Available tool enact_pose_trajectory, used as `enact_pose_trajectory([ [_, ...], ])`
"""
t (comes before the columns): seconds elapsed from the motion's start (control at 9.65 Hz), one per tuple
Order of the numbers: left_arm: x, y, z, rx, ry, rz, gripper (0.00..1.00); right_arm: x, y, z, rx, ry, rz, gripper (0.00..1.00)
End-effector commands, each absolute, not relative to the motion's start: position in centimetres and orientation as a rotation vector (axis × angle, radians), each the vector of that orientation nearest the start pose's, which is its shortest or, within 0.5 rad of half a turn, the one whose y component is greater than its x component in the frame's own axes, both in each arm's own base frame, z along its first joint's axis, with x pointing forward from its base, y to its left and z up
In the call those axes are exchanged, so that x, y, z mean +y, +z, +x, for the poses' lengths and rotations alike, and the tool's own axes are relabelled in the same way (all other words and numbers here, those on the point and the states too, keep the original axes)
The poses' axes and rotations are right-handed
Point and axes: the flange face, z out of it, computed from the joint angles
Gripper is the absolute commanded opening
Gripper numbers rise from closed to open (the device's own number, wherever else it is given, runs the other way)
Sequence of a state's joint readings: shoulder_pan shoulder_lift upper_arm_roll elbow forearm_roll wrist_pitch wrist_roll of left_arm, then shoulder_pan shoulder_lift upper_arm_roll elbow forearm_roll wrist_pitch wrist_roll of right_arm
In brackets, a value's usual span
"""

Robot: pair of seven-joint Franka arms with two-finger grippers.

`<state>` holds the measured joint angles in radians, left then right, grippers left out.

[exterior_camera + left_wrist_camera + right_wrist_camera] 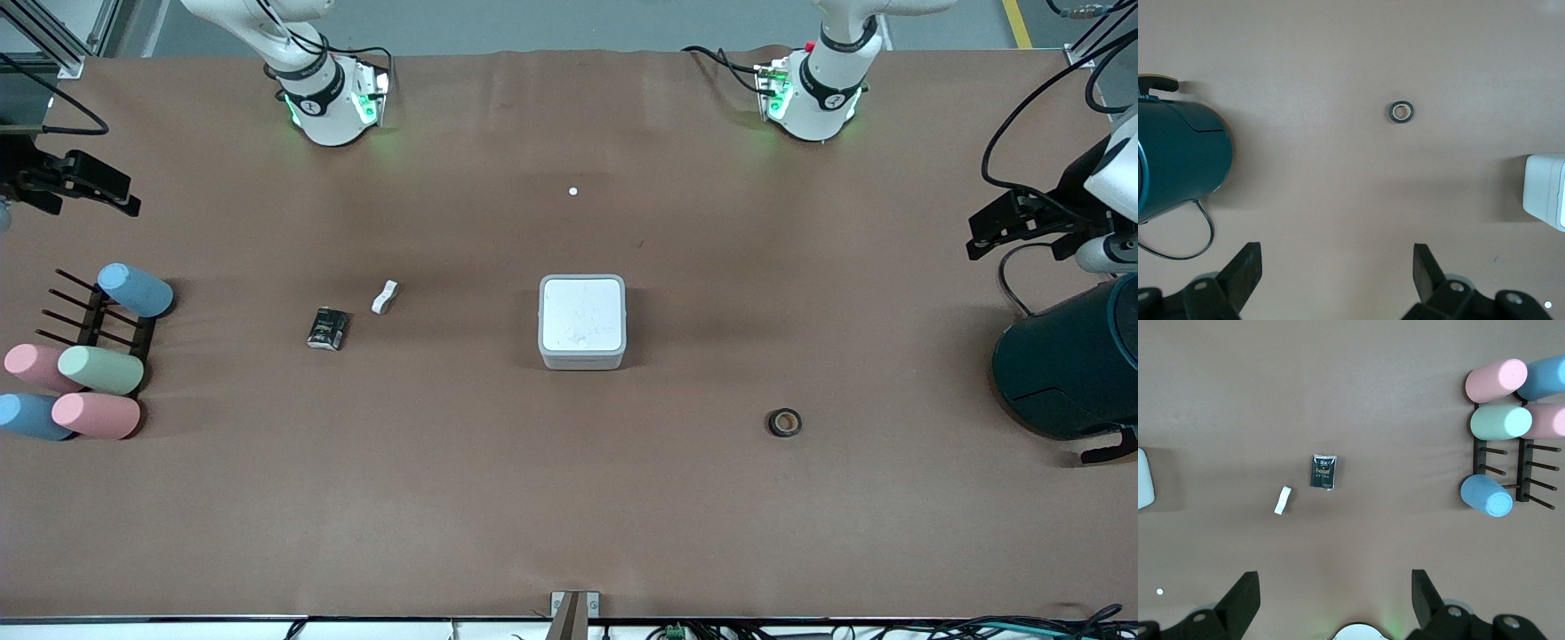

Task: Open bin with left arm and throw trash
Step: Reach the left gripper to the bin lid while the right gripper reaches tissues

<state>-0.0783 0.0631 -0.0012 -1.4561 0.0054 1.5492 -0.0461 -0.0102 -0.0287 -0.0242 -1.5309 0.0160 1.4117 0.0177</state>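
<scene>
- The bin [582, 322], a small white-grey square box with rounded corners, is sitting near the middle of the table [569, 516] with its flat white lid lying shut on top; a corner of it is also showing in the left wrist view [1546, 198].
- The black packet [326, 328], rectangular with pale print on its face, is lying flat toward the right arm's end of the table, well apart from the bin.
- The bent white piece [384, 297] is lying just beside the packet, slightly farther from the front camera and not touching it.
- The black tape roll [785, 422], a small ring with a pale core, is lying flat toward the left arm's end, nearer to the front camera than the bin.
- A tiny white dot [573, 191] is resting farther from the front camera than the bin.
- The left end effector [1338, 267] is hanging over bare table with its fingers spread wide, holding nothing.
- The right end effector [1336, 590] is hanging likewise, fingers spread and empty.
- A dark teal cylinder [1071, 369] is lying at the left arm's end of the table.
- Pastel cylinders [100, 369] are resting on and beside a dark rack [93, 320] at the right arm's end.
</scene>
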Motion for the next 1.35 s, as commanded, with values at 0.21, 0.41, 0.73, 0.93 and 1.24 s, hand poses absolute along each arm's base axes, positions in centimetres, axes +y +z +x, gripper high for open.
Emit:
enact_pose_trajectory([
  [0.21,-5.5,64.3,57.0,0.054,-0.025,-3.132,1.0,-1.6,63.5,53.2,0.076,0.177,-3.118,1.0],
  [0.41,-14.2,59.9,57.0,0.267,0.115,-3.125,0.99,-1.2,61.8,53.5,0.043,0.258,-3.115,1.0],
  [0.73,-29.5,49.9,58.3,0.314,0.157,-3.186,0.19,0.4,53.3,55.1,-0.004,0.447,-3.098,1.0],
  [0.93,-39.5,43.3,57.3,0.246,0.042,-3.262,0.0,2.7,44.5,57.2,-0.058,0.408,-3.108,1.0],
  [1.24,-46.4,35.6,56.4,0.249,-0.085,-3.329,0.0,3.4,34.7,55.7,-0.067,0.32,-3.121,0.99],
])
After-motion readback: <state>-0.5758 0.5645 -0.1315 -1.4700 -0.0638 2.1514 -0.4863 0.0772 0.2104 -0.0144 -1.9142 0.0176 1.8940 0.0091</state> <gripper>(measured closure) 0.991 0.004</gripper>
